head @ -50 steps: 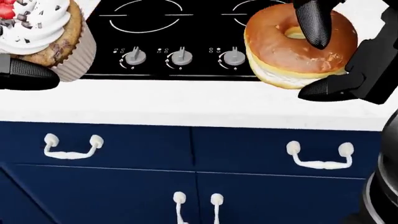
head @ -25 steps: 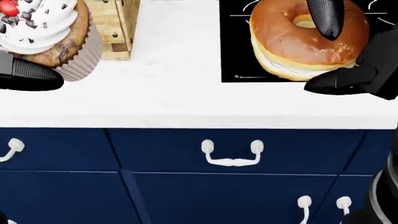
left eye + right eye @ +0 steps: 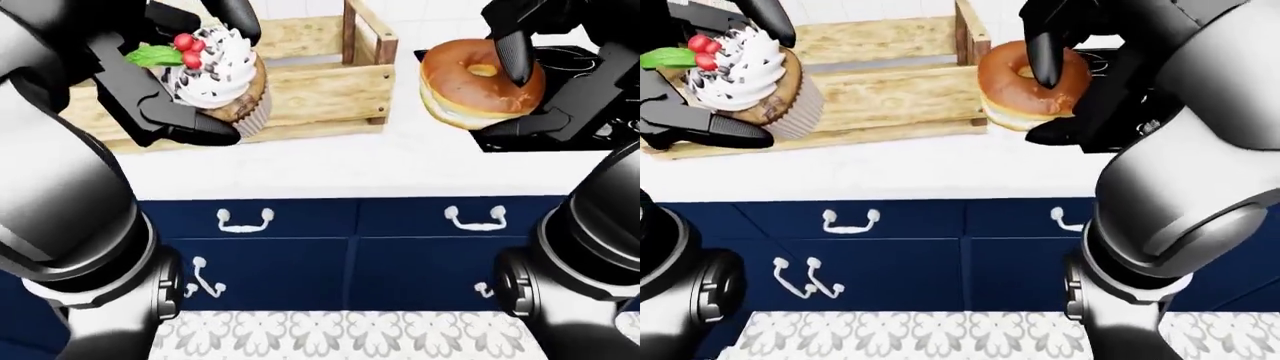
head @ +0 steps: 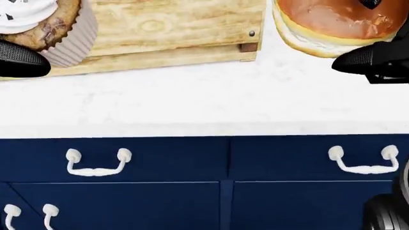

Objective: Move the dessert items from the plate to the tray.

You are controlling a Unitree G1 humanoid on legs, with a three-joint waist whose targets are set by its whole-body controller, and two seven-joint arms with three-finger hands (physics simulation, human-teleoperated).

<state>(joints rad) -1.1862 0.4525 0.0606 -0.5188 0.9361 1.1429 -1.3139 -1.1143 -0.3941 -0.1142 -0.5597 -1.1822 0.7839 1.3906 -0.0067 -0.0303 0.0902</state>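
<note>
Left-eye view: left hand (image 3: 165, 82) clasps a frosted cupcake (image 3: 220, 79) above the wooden tray (image 3: 320, 94); right hand (image 3: 545, 82) grips a glazed donut (image 3: 478, 84), one finger beside its hole, right of the tray over the white counter (image 3: 400, 169).

Head view: tray wall, navy drawers (image 4: 128, 163) with white handles.

Right-eye view: patterned rug (image 3: 920, 334) at bottom.

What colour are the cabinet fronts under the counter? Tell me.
Dark navy blue cabinet fronts with white handles, clearest in the head view.
</note>
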